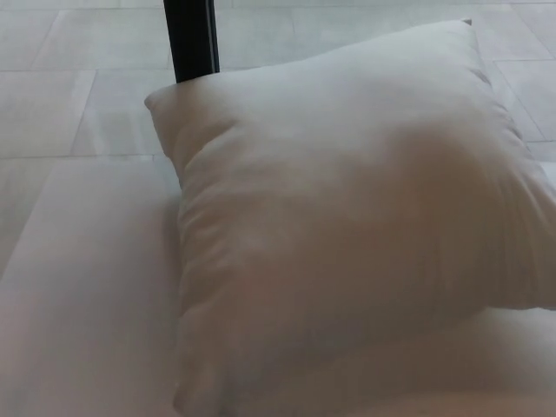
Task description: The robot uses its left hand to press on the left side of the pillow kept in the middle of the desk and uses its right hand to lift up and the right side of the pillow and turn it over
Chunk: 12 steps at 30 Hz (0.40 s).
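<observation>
A large white pillow [347, 217] lies flat on the pale desk [87, 295] and fills most of the head view. Its far left corner points toward the black post, and its right edge runs out of the picture. Soft creases run along its left side. Neither of my hands shows in this view.
A black upright post [191, 36] stands just behind the pillow's far left corner. Beyond the desk's far edge lies a light tiled floor [69, 78]. The desk surface shows to the left of the pillow.
</observation>
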Available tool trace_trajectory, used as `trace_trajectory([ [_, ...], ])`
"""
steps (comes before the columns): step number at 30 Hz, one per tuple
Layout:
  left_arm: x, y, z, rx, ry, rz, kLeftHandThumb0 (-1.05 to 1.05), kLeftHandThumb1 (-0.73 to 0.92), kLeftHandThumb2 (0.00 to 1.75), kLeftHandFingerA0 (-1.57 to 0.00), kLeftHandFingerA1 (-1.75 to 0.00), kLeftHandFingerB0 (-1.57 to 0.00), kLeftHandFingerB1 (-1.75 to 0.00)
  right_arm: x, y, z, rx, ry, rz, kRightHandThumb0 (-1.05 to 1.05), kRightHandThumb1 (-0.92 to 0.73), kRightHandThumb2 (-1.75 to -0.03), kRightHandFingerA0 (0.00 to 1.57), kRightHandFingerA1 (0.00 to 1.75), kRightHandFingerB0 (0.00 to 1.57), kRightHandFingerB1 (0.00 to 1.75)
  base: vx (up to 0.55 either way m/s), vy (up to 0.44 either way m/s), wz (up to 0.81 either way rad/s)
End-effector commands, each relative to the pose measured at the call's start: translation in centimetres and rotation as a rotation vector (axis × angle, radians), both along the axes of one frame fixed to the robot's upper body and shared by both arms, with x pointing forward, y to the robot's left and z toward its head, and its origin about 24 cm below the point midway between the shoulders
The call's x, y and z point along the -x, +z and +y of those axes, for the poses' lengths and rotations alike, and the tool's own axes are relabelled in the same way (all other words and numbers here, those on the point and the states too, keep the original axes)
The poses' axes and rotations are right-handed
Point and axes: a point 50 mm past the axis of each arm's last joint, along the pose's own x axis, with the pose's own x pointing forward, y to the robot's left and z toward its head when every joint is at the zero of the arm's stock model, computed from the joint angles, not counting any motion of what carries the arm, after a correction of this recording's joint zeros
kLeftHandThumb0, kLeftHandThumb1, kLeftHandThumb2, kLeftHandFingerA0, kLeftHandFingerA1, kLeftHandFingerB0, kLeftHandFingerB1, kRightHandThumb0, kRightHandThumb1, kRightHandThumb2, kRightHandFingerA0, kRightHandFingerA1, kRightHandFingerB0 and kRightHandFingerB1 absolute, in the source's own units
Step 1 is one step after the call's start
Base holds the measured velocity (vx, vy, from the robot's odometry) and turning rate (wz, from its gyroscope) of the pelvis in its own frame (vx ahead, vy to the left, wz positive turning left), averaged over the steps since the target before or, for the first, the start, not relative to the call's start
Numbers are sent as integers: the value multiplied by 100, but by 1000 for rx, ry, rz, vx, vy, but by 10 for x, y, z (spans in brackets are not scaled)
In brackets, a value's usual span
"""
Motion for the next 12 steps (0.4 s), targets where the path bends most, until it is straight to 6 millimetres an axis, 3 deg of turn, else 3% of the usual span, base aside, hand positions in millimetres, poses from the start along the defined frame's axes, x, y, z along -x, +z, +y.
trace_trajectory([
  [1,86,-30,17,-142,175,124,-105,50,66,-34,-54,0,-137,69,-32,-5,68,-426,-98,-71,-64,-60,22,56,18,40,0,0,0],
  [2,106,-44,10,-133,213,198,-61,-4,86,-34,-61,-1,-77,76,-40,-1,54,-442,-57,-69,-51,-88,28,62,11,50,0,0,0],
  [3,120,-53,5,-122,241,239,-61,-4,86,-34,-61,-1,-77,79,-47,3,51,-451,-22,-69,-51,-88,28,62,11,50,0,0,0],
  [4,128,-56,2,-110,236,288,-105,47,76,-42,-54,0,-134,83,-52,5,46,-447,-12,-70,-51,-87,20,62,10,52,0,0,0],
  [5,138,-55,-2,-122,177,378,-57,-6,86,-36,-60,-3,-76,90,-53,6,57,-431,41,-69,-68,-59,17,59,15,45,0,0,0],
  [6,141,-54,-2,-121,181,371,-56,-6,86,-34,-62,-6,-78,91,-54,6,69,-430,57,-70,-66,-60,41,73,23,47,0,0,0],
  [7,142,-55,0,-126,240,362,-105,44,81,-42,-53,0,-144,92,-55,7,68,-433,52,-70,-50,-89,29,65,22,55,0,0,0],
  [8,144,-56,6,-133,279,351,-105,51,79,-34,-53,0,-135,93,-56,7,71,-417,89,-78,-54,-90,61,79,20,52,0,0,0],
  [9,144,-56,8,-133,294,336,-105,50,79,-37,-54,0,-141,95,-58,9,66,-413,87,-68,-63,-59,37,68,23,44,0,0,0],
  [10,144,-55,9,-136,294,334,-105,51,79,-39,-54,0,-140,97,-60,10,67,-407,94,-68,-62,-59,67,109,26,45,0,0,0],
  [11,144,-56,9,-134,292,337,-105,48,80,-40,-53,0,-136,97,-61,10,69,-406,103,-68,-60,-59,88,117,29,46,0,0,0],
  [12,144,-57,10,-129,292,340,-105,48,80,-40,-53,0,-136,97,-61,11,70,-406,109,-68,-60,-59,88,117,29,46,0,0,0],
])
